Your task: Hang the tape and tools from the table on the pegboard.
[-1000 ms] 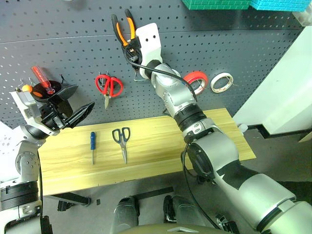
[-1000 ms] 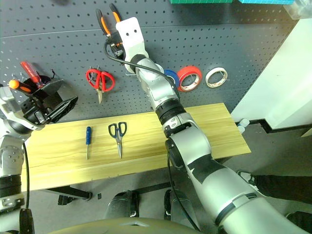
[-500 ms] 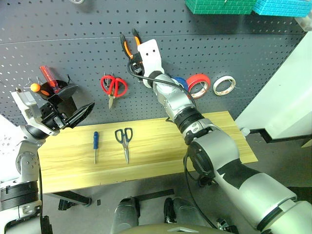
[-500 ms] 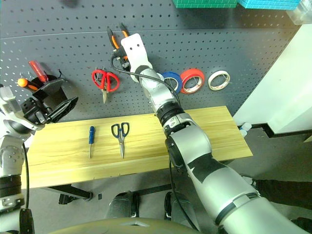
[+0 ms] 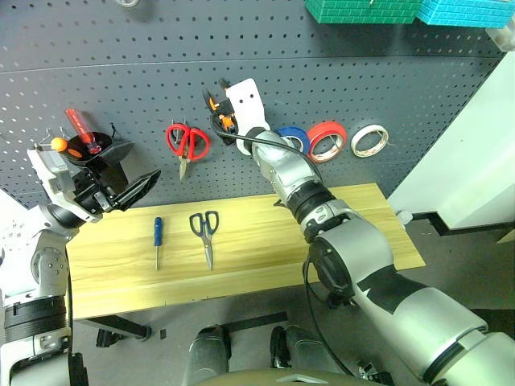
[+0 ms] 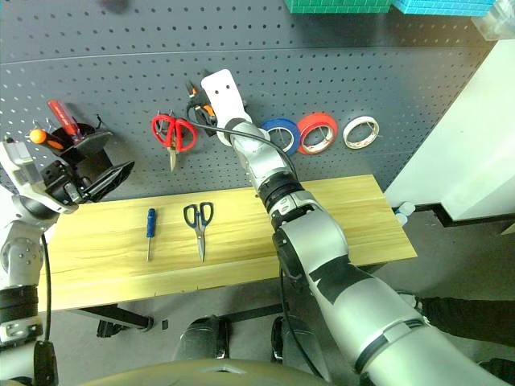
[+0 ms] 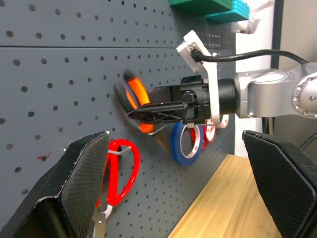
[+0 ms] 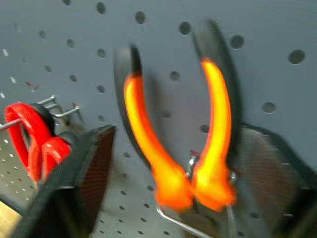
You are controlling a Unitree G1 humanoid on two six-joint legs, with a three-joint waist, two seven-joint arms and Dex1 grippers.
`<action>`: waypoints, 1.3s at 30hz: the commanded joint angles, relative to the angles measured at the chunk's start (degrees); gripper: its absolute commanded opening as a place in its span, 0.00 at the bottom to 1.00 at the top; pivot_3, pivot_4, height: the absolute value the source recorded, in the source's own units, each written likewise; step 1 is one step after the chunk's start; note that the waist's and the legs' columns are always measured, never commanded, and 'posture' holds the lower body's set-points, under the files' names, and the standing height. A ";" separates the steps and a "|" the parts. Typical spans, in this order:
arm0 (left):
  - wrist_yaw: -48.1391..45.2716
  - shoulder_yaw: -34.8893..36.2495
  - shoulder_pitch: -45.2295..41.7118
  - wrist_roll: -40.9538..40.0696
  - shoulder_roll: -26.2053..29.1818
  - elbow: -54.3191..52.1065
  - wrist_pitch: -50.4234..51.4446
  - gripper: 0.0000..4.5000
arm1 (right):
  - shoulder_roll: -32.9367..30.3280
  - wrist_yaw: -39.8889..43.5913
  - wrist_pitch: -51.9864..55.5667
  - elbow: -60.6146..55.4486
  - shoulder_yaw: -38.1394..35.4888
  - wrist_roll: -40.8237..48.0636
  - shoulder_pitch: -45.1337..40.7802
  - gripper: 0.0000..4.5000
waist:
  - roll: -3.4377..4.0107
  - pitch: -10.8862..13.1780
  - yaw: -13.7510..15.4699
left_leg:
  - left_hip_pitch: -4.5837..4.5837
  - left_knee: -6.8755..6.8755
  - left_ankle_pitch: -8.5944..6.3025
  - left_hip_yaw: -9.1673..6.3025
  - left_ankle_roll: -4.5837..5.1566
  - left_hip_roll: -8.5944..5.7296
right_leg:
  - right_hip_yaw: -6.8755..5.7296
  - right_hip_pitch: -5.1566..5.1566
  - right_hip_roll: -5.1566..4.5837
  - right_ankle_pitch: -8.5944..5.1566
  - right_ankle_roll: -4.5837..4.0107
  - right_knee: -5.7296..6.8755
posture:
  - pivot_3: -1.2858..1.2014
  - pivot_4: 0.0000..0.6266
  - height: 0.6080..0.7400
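Observation:
The orange-and-black pliers (image 8: 176,163) hang on a hook of the dark grey pegboard (image 5: 402,88), handles up. My right gripper (image 5: 219,112) is at the board, open, one finger (image 8: 84,178) on each side of the pliers with a gap to the handles. The blue tape (image 5: 291,137) hangs on the board just right of it. On the light wooden table (image 5: 354,233) lie the small blue screwdriver (image 5: 157,236) and the dark-handled scissors (image 5: 204,233). My left gripper (image 5: 133,167) hovers open and empty over the table's left end.
Red-handled scissors (image 5: 187,142) hang left of the pliers. A red tape roll (image 5: 327,139) and a white roll (image 5: 368,139) hang right of the blue one. A black holder with red and orange screwdrivers (image 5: 80,143) sits on the board behind my left gripper. Green and teal bins (image 5: 362,8) stand above.
My right gripper came down the board with the pliers to the hook beside the red scissors, and its fingers have spread apart. The left gripper stayed put.

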 commanded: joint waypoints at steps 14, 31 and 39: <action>-0.90 -0.28 -1.32 0.62 -0.18 0.77 -0.63 1.00 | -5.30 2.02 15.67 -33.77 -3.48 6.91 5.97 0.99 | -0.01 0.00 -0.02 | 0.07 0.00 0.00 -0.03 0.00 0.00 | -0.02 0.08 -0.07 -0.01 -0.02 -0.01 | 0.58 0.09 1.00; 0.45 -1.12 6.51 2.36 -0.85 -0.99 0.46 1.00 | -23.29 26.74 42.16 -75.19 0.11 24.72 29.62 0.99 | 0.12 0.08 -0.19 | 0.15 -0.13 -0.05 -0.03 -0.01 0.04 | 0.01 0.03 -0.18 -0.27 -0.08 -0.10 | 0.57 0.15 1.00; 11.85 -3.61 12.34 9.51 -5.43 -2.87 -0.33 1.00 | -33.62 38.32 45.44 -77.02 5.23 26.56 39.89 0.99 | 0.16 0.11 -0.11 | 0.20 -0.20 -0.14 -0.04 -0.10 0.03 | 0.08 0.04 -0.24 -0.40 -0.16 -0.15 | 0.56 0.17 1.00</action>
